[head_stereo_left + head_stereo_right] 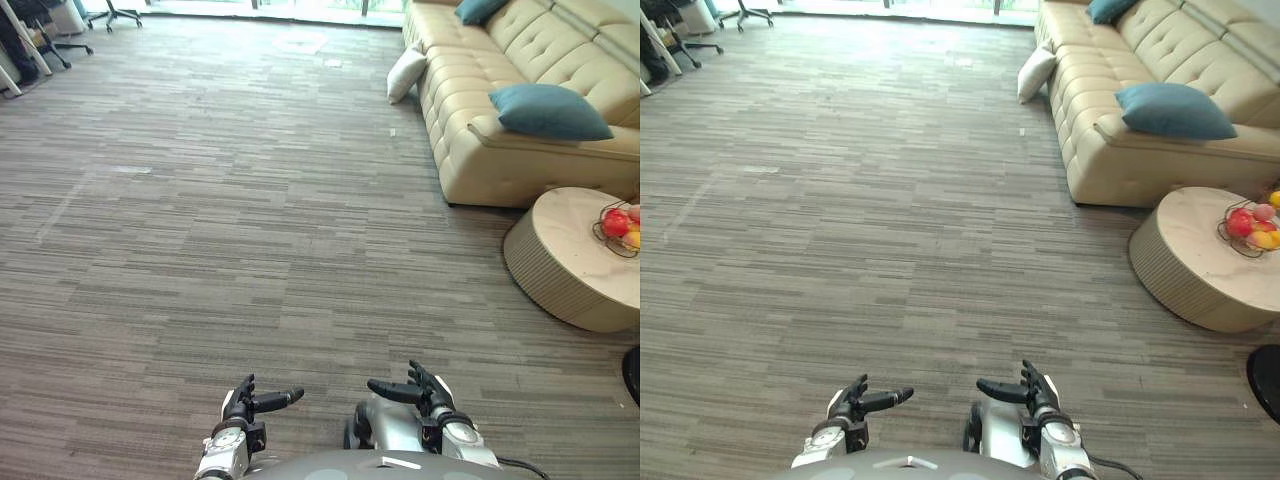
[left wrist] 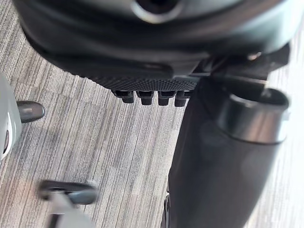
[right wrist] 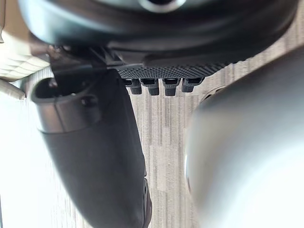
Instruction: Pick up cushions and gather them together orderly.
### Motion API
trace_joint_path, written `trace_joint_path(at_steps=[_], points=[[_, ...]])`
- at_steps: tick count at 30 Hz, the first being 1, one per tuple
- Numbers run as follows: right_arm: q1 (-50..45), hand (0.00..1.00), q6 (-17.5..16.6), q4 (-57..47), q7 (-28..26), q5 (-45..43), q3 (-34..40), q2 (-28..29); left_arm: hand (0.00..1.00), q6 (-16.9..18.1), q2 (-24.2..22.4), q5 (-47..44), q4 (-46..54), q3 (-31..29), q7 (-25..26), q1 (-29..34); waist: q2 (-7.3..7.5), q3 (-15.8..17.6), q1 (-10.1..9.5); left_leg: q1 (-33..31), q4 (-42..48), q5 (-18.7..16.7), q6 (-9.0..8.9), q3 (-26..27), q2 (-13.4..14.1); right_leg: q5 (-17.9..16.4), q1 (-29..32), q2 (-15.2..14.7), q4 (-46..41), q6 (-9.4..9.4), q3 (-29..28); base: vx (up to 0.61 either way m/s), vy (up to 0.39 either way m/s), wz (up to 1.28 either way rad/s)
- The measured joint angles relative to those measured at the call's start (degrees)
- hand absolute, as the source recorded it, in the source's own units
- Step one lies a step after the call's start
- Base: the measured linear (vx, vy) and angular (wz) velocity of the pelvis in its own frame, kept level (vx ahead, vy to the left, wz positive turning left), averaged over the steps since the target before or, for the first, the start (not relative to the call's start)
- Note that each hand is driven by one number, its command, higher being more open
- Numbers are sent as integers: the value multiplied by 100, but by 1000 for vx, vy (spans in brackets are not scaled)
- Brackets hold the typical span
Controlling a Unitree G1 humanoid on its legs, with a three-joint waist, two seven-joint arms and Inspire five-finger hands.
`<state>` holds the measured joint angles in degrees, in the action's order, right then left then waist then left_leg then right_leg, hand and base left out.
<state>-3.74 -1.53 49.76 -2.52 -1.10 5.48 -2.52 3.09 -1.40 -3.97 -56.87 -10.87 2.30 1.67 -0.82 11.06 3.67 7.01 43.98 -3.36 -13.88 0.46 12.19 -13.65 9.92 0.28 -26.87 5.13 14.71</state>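
Grey striped carpet [image 1: 250, 200] lies under the left hand [image 1: 245, 400] and right hand [image 1: 425, 388], both with fingers straight and empty. Far ahead, right of the right hand, a teal fabric cushion [image 1: 548, 110] rests on the cream tufted sofa [image 1: 470, 90]. A white cushion [image 1: 405, 74] leans against the sofa's base.

2 head eyes over floor [image 1: 250, 200] (wrist cameras close)

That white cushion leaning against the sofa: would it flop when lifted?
Probably soft: the white cushion looks plump and slumps against the sofa, so it may sag. Likely light for its bulk; its propped pose suggests a nudge could topple it.
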Motion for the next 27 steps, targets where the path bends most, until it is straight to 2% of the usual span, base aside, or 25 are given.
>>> trace_joint_path(at_steps=[1, 2, 3, 4, 6, 7, 8, 9, 10, 11, 12, 13, 14, 15, 16, 17, 19, 20, 21, 22, 23, 24, 25, 26, 27], points=[[-10, 100, 40, 1, 5, -2, -3, -2, 100, 2, -69, 1, 131, -139, -14, 4, -19, 17, -35, -423, 1008, 34, -73, 21, 147, -5, -301, 131, 238, 8, 7, 440, -165, 4], [-37, 100, 53, 0, 10, -9, -21, 14, 100, 3, -96, 1, 242, -199, 1, 6, -5, 42, -62, -811, 1854, -7, -23, 155, 272, -18, -711, 250, 537, 26, 2, 442, -125, -12], [-119, 100, 51, 1, 20, -23, -38, 67, 100, 3, -90, -1, 373, -202, 15, 12, 76, 50, -88, -1233, 2266, -150, 192, 480, 372, -35, -1252, 331, 939, 40, -47, 434, -109, -11], [-151, 100, 52, -2, 23, -39, -36, 90, 100, 11, -91, -2, 414, -199, 14, 13, 94, 47, -110, -1376, 2254, -225, 302, 609, 385, -34, -1400, 343, 1073, 43, -76, 526, -109, -17], [-213, 100, 72, 1, 29, -123, -41, 121, 100, 34, -139, -7, 635, -164, 7, 7, 165, 27, -204, -2124, 1453, -713, 782, 1163, 365, -22, -2002, 360, 1650, 47, -209, 592, -64, -23], [-217, 100, 81, 4, 36, -125, -41, 133, 100, 105, -165, -34, 707, -162, -11, 13, 163, 28, -246, -2356, 604, -849, 908, 1405, 245, -22, -2223, 318, 1845, 45, -261, 381, 0, -25], [-216, 100, 81, 5, 40, -126, -31, 141, 100, 141, -188, -53, 728, -167, -19, 8, 169, 47, -281, -2419, 165, -859, 936, 1468, 149, -32, -2329, 282, 1922, 21, -308, 521, 78, -40], [-219, 100, 82, 20, 56, -125, 5, 183, 100, 190, -216, -58, 795, -107, -42, -7, 204, 87, -364, -2533, -927, -809, 961, 1483, -142, -84, -2553, 176, 2067, -68, -447, 541, 129, -76], [-247, 100, 68, 66, 46, -124, 4, 163, 100, 220, -213, -74, 800, -68, -50, -3, 148, 45, -413, -2615, -2416, -294, 1009, 1441, -415, -216, -2835, 159, 2251, -255, -754, 930, 246, -134], [-253, 100, 65, 132, 83, -125, -2, 243, 100, 245, -217, -120, 778, -99, -27, -12, 200, -62, -530, -2636, -2137, 373, 1368, 1322, -522, -442, -2993, 17, 2188, -391, -1100, 755, 215, -120], [-257, 100, 62, 140, 106, -125, -1, 297, 100, 238, -193, -121, 773, -121, -19, -48, 296, -94, -504, -2668, -1978, 199, 1406, 1354, -559, -455, -2979, -82, 2087, -404, -1172, 809, 236, -82], [-333, 100, 38, 130, 121, -123, 9, 324, 100, 181, -163, -119, 688, -122, 6, -83, 374, -153, -486, -2653, -1806, -72, 1486, 1461, -560, -462, -2727, -233, 1543, -416, -1273, 668, 196, -35], [-376, 100, 50, 112, 87, -120, 5, 330, 100, 180, -124, -121, 677, -103, 15, -86, 460, -162, -513, -2488, -1746, -324, 1490, 1569, -608, -456, -2210, -364, 297, -470, -1310, 649, 203, -33], [-382, 100, 51, 110, 84, -128, 23, 346, 100, 178, -112, -125, 661, -88, 20, -92, 518, -156, -517, -2357, -1772, -435, 1511, 1626, -664, -364, -1950, -472, -398, -620, -1300, 501, 159, -30], [-380, 100, 41, 104, 110, -126, 30, 345, 100, 175, -62, -126, 637, -65, 26, -107, 603, -130, -483, -2127, -1824, -605, 1523, 1657, -791, -13, -1545, -661, -1391, -854, -1258, 603, 172, 4], [-352, 100, -33, 56, 110, -126, 20, 352, 100, 90, 35, -138, 422, -7, 57, -130, 619, -68, -329, -1601, -2004, -876, 1569, 1604, -985, 334, -1083, -870, -2715, -879, -1174, 594, 143, 18], [-356, 100, -156, 2, 62, -123, -24, 250, 100, 15, 167, -189, 213, 327, 103, -147, 552, -9, -274, -767, -2426, -1051, 1531, 1519, -1059, -9, -756, -917, -3215, -713, -843, 674, 83, 23], [-370, 100, -182, -14, 50, -123, -58, 194, 100, 15, 188, -210, 157, 401, 103, -144, 508, 9, -268, -450, -2659, -1066, 1515, 1478, -1052, -192, -589, -909, -3163, -548, -625, 627, 17, 27], [-361, 100, -250, -37, 46, -126, -55, 131, 100, 17, 198, -228, 83, 494, 108, -144, 396, 14, -243, -61, -2981, -1054, 1474, 1404, -976, -445, -191, -861, -2811, -304, -213, 754, -64, 36], [-268, 100, -285, -53, 47, -131, -40, 41, 100, 16, 209, -228, 17, 622, 105, -150, 285, 67, -198, 253, -3240, -1061, 1461, 1357, -846, -546, 318, -798, -2234, -231, 94, 639, -94, 34], [-231, 100, -284, -51, 46, -133, -36, 20, 100, 16, 206, -228, 5, 626, 103, -149, 260, 88, -181, 321, -3298, -1061, 1461, 1354, -817, -545, 441, -788, -2063, -232, 149, 648, -111, 37], [-93, 100, -289, -55, 42, -131, 3, -48, 100, 9, 210, -226, -86, 692, 107, -149, 172, 160, -89, 559, -3494, -1056, 1452, 1355, -658, -367, 900, -748, -1091, -405, 268, 688, -165, 43], [-31, 100, -283, -55, 45, -148, 34, -50, 100, -1, 256, -224, -88, 798, 105, -110, 170, 183, -20, 742, -3671, -1055, 1441, 1349, -607, 77, 1022, -746, -77, -595, 255, 697, -196, 57], [-2, 100, -286, -58, 49, -159, 63, -44, 100, 0, 289, -222, -90, 835, 97, -105, 195, 233, 9, 977, -3839, -1057, 1413, 1338, -580, 825, 1039, -744, 413, -596, 259, 1057, -347, 38], [97, 100, -284, 65, 55, -121, 127, -30, 100, 7, 275, -222, -157, 790, 104, -116, 82, 264, -53, 1393, -3982, -1007, 1145, 1367, -344, 1378, 879, -519, 272, -115, 291, 770, -286, 5]])
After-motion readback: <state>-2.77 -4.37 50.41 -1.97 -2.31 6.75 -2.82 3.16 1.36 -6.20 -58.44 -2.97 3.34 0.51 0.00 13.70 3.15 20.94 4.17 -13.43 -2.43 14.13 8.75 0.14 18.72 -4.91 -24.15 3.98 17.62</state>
